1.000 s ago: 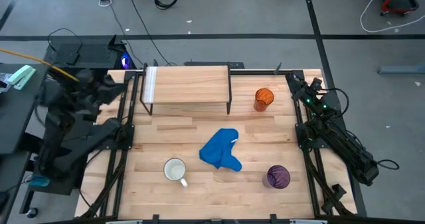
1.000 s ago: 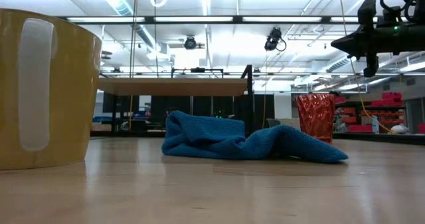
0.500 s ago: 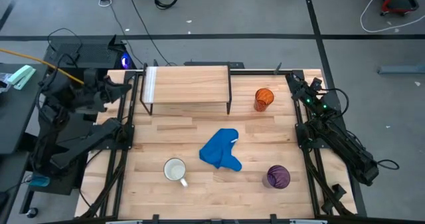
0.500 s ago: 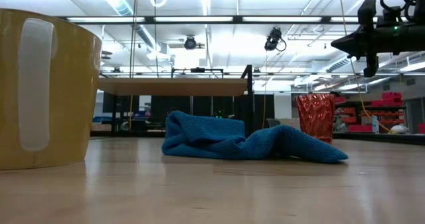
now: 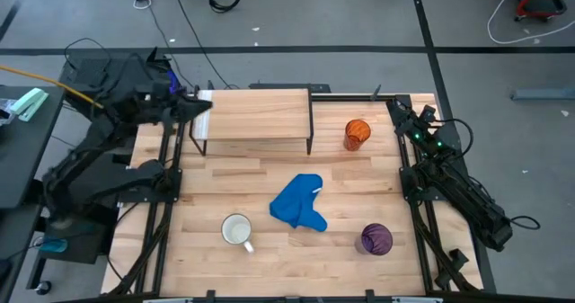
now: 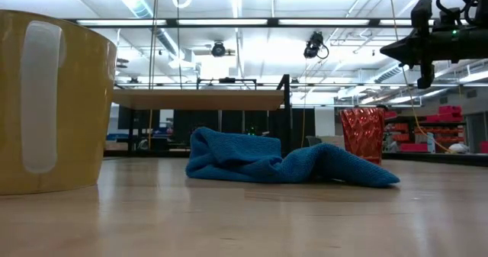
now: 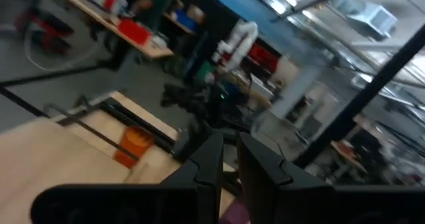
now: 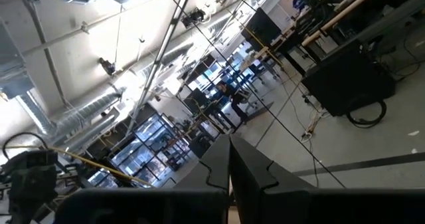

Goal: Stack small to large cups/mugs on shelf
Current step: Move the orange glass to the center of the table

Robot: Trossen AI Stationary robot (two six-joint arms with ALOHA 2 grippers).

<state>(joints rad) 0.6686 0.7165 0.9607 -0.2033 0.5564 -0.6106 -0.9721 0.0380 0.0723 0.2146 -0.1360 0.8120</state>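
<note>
The shelf [image 5: 253,114] stands at the table's far side, white strip at its left end. The orange cup [image 5: 357,134] stands on the table just right of it. The white mug [image 5: 237,230] stands near the front, handle toward the near edge. The purple tumbler [image 5: 375,239] stands at front right. My left gripper [image 5: 203,105] hovers by the shelf's left end, fingers only a narrow gap apart [image 7: 230,163], touching nothing. My right gripper [image 5: 393,105] waits shut at the far right edge.
A crumpled blue cloth [image 5: 299,204] lies mid-table between the mug and the purple tumbler. Black frame rails run along the left [image 5: 166,191] and right [image 5: 411,195] sides. In the low view the mug [image 6: 53,104] looms close at left, and the orange cup [image 6: 362,135] stands behind the cloth.
My left arm has swung toward the table's right, from outside the left rail to the shelf's left end. The right arm, cups and cloth have kept still.
</note>
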